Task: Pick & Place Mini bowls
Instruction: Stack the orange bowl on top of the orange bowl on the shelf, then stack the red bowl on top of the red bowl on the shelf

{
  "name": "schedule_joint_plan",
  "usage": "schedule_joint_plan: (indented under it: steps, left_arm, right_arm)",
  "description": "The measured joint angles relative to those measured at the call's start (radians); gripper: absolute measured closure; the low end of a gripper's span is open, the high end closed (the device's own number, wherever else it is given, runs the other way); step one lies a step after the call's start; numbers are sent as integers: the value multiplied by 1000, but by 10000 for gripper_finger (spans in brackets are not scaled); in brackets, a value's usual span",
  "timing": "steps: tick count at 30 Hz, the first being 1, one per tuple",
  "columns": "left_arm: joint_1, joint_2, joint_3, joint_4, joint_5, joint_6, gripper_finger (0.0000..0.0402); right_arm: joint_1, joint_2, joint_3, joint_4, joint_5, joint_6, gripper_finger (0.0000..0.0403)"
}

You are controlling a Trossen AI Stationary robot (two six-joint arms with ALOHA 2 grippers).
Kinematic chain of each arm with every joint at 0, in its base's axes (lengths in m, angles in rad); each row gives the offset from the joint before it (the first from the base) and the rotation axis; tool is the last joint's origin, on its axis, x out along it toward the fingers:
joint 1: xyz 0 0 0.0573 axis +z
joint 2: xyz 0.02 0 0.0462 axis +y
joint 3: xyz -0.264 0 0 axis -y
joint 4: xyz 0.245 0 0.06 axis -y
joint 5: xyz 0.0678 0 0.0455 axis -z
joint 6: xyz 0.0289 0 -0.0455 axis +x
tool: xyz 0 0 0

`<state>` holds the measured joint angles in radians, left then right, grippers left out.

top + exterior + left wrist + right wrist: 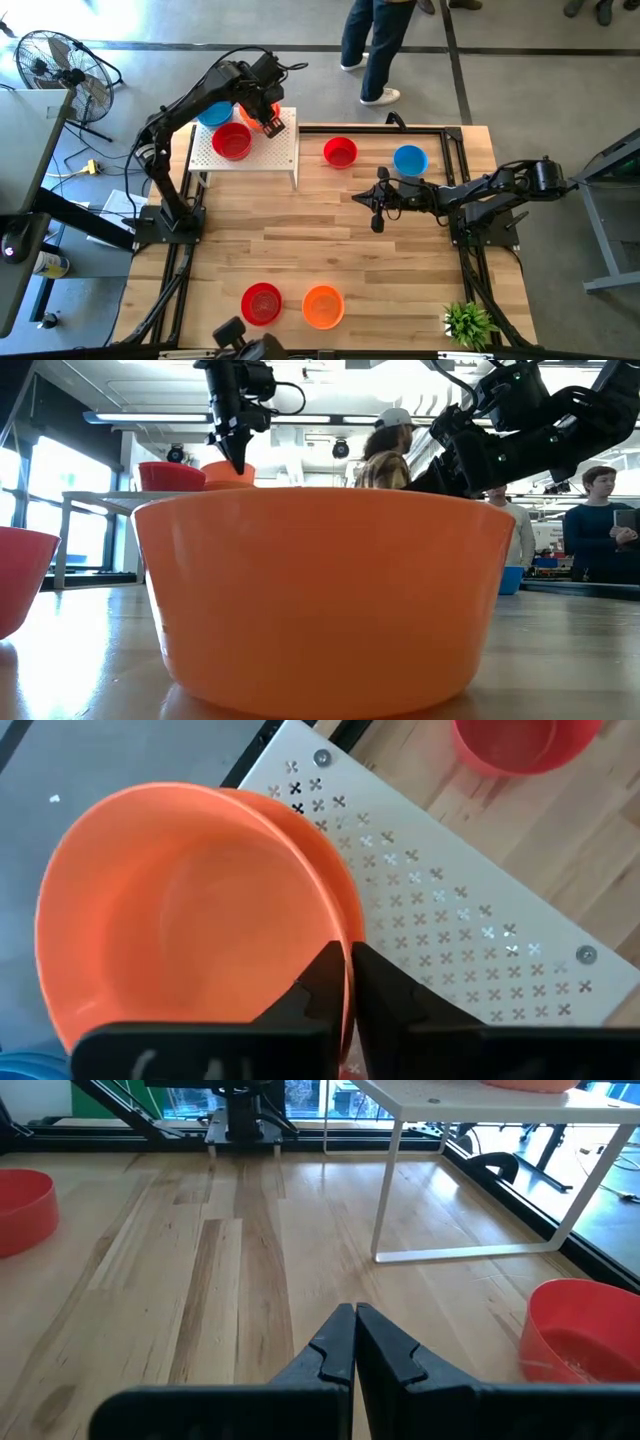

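A white perforated stand (270, 158) stands at the table's far left and carries a blue bowl (212, 113), a red bowl (232, 142) and an orange bowl (250, 113). My left gripper (264, 120) points down over the stand and is shut on the orange bowl (190, 920). My right gripper (360, 196) is shut and empty above the table's middle, pointing toward the left edge (353, 1342). A red bowl (340, 152) and a blue bowl (410, 159) sit on the table toward the far side. A red bowl (262, 303) and an orange bowl (323, 306) sit near the front edge. My left gripper pinches the orange bowl's rim (346, 948), one finger inside the bowl (322, 988) and one outside (378, 988). The fingers come from above, pointing down (238, 455). The bowl sits at the stand's top near its far edge; whether it rests on the stand I cannot tell.
A small green plant (468, 322) stands at the table's near right corner. The near orange bowl (320, 600) fills the low view. People stand and walk beyond the far edge (375, 45). A fan (55, 65) stands off the table at the far left.
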<state>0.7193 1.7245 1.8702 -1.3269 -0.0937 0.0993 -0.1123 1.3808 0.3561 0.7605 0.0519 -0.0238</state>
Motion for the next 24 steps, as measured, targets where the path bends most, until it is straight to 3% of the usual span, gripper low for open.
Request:
schedule_joint_plan:
  steps: [5, 16, 20, 24]
  left_arm:
    - [-18, 0, 0, -13, -5, 4, 366]
    - [-61, 1, 0, -15, -73, 18, 273]
    - [-62, -16, 0, -13, -48, 17, 285]
    - [-76, -46, 1, 38, -26, 3, 340]
  right_arm:
    - [0, 0, 0, 0, -5, 0, 403]
    - [1, 0, 0, 0, -6, -1, 403]
    - [2, 0, 0, 0, -7, -1, 403]
    - [2, 0, 0, 0, -7, -2, 403]
